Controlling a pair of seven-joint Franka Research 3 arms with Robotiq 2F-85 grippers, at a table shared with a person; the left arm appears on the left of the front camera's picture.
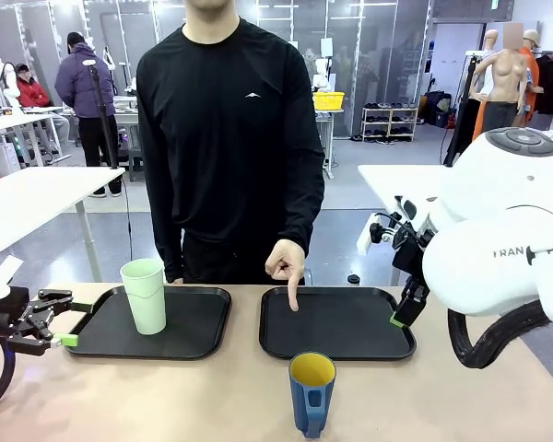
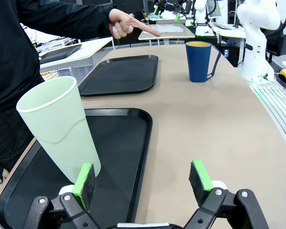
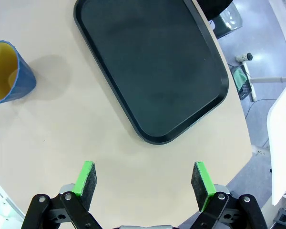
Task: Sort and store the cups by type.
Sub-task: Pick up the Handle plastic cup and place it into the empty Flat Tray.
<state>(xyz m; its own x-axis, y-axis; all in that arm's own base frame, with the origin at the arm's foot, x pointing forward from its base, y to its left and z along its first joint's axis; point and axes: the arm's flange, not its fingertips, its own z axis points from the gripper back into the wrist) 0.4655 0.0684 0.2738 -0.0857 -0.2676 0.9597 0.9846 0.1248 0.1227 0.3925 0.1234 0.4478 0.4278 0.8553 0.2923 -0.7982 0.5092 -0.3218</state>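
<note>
- Both tools are spread wide and hold nothing. Our left gripper [image 2: 145, 174] hangs low over the end of the left tray [image 2: 119, 157]. Our right gripper [image 3: 145, 174] looks down on the table [image 3: 62, 138] at the near edge of the right tray [image 3: 152, 71].
- The tumbler [image 2: 59, 129] stands upright in the left tray, close ahead of one left finger and to the side of the gap. We judge that a straight advance would strike it with that finger. It looks tall and light, so it could tip.
- The mug [image 3: 7, 71] sits on the bare table, off to one side of the right gripper and outside both trays. We would have to swing across to reach it. A pad landing on the rim instead of the wall could skid it away.
- In the front view the mug's handle seems to face us. If we close across the handle, the mug may twist in the grip.
- The person's hand [image 1: 286, 262] points out over the right tray, beyond our right gripper, with a fingertip well above the tray floor. If we carry the mug in while the hand is there, we risk hitting it.
- The mug lies between our two arms. If both reach for it, they could clash.
- If we set the mug down low over the tray rim, it could catch and shove the tray.
</note>
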